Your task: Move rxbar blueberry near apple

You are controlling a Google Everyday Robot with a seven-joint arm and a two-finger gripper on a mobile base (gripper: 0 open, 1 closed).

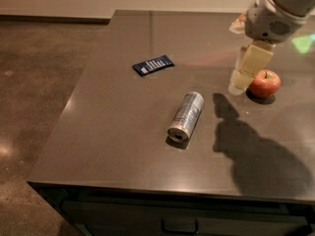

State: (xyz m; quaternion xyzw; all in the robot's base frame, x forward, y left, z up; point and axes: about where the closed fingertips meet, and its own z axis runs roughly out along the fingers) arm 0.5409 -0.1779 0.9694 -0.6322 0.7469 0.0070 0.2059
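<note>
rxbar blueberry [153, 65] lies flat on the worktop [118, 132], toward the back left, white lettering up, nothing touching it. the apple [264, 83] sits well apart from it, over on the right. a silver can [186, 116] lies on its side between the two, nearer the front edge.

the gripper [238, 81] hangs just beside the apple, on the bar's side of it, with nothing seen in it. it is spread wide.

step in hand, by our judgement: the reach to the bar, already under way. to do it well, we would travel across behind the can (it would likely roll at a nudge), come down square over the bar, straddle its short width and go low, since the wrapper is thin.
</note>
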